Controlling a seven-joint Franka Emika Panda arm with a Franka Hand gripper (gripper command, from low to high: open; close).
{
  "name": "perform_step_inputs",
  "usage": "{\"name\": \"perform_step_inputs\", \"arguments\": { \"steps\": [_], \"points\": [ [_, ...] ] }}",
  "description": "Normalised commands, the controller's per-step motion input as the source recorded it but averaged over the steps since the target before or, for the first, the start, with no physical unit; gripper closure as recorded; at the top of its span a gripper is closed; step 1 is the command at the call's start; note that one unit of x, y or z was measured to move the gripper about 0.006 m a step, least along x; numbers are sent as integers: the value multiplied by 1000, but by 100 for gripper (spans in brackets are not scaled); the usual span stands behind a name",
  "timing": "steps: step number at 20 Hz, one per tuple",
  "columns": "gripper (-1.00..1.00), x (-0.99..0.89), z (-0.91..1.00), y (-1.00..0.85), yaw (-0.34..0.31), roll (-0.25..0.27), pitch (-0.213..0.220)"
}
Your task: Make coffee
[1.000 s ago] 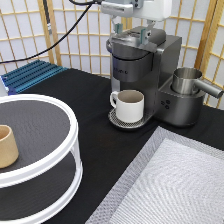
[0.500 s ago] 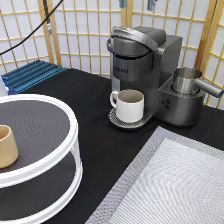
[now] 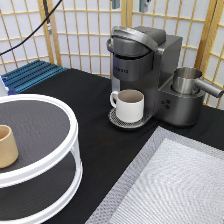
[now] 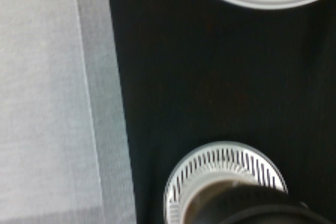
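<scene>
No pod shows in either view; whether it sits under the lid of the brewer cannot be told. The tool is almost wholly cut off at the exterior view's top edge, its opening unreadable. A mug stands on the drip tray; a tan cup rests on the white stand on the tabletop.

Even, soft backlight thru screens; ext view slightly blurry, wrist view v. blurred.
</scene>
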Motion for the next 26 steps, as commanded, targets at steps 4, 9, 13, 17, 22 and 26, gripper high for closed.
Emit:
{"name": "perform_step_inputs", "arguments": {
  "steps": [4,9,13,17,22,26],
  "points": [
    [-100,-200,-1000,21,4,-3,-24],
    [-100,25,-1000,703,10,-56,0],
    [-100,5,-1000,679,0,-78,1],
    [-100,15,-1000,610,1,-108,0],
    [-100,63,-1000,513,13,-86,0],
    [-100,-41,-40,144,51,-79,16]
  ]
}}
